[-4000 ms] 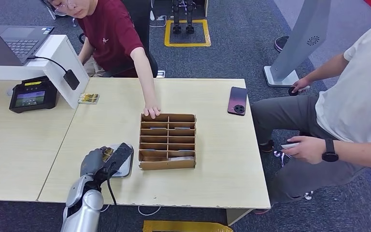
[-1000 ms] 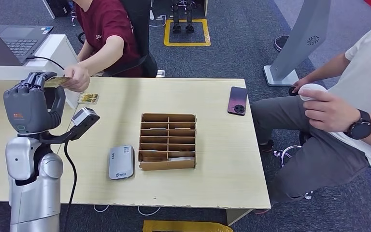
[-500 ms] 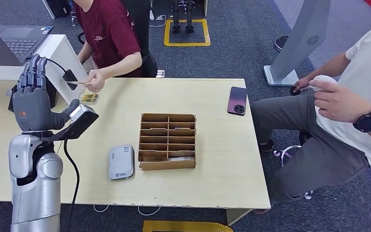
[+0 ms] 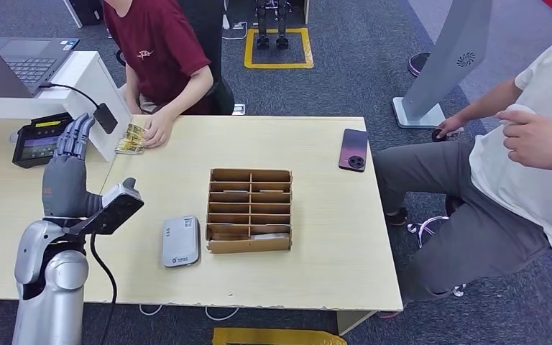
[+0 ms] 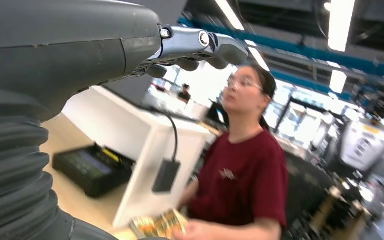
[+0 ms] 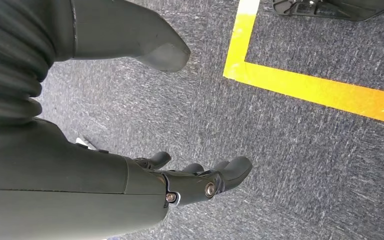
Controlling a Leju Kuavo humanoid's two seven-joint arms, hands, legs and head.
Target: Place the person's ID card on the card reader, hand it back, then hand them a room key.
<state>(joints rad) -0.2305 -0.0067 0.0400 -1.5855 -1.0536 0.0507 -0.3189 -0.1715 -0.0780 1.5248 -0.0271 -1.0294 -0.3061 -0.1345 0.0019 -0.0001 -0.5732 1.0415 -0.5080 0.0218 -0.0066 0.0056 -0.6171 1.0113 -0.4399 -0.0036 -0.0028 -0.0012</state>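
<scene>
This looks like a mock hotel front desk set up inside a large lab or exhibition hall. A pale wooden desk (image 4: 316,144) carries a small card reader (image 4: 180,241), a payment terminal (image 4: 37,139) and a cardboard rack (image 4: 249,210) of slots holding cards. A laptop (image 4: 21,61) sits on a raised white counter (image 4: 86,79). The floor is grey carpet (image 4: 352,65) with a yellow taped square (image 4: 279,49), where a robot's feet stand. The left wrist view shows long ceiling lights (image 5: 340,22) and more machines (image 5: 365,145) behind a seated person (image 5: 242,170).
</scene>
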